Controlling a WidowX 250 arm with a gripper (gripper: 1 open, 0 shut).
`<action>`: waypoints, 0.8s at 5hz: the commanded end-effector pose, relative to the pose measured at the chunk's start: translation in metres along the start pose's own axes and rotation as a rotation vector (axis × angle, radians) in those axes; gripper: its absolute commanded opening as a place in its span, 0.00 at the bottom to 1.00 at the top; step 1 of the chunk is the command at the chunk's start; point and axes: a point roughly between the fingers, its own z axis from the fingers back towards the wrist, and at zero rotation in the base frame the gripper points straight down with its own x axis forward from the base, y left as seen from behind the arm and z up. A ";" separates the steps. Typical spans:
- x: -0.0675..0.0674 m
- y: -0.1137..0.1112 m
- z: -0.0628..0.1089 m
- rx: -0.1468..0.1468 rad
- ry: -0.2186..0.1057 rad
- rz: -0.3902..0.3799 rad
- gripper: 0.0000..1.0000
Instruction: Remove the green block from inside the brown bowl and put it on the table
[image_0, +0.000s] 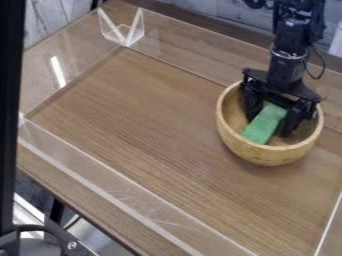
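The brown bowl (238, 141) sits at the right side of the table (147, 130). Inside it lies the green block (265, 127), slanting toward the bowl's near side. My black gripper (279, 107) hangs straight down into the bowl, open, with one finger on either side of the block's upper end. The block still rests in the bowl and the fingers stand apart from it. The arm rises out of the top of the frame.
Low clear acrylic walls (80, 165) edge the table along the front and left. A clear acrylic corner piece (123, 30) stands at the back left. The bowl sits close to the table's right edge.
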 end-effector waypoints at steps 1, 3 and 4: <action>0.005 -0.003 0.013 -0.018 -0.065 -0.013 1.00; 0.005 -0.003 0.011 -0.037 -0.085 -0.009 1.00; 0.005 -0.004 0.009 -0.043 -0.091 -0.007 1.00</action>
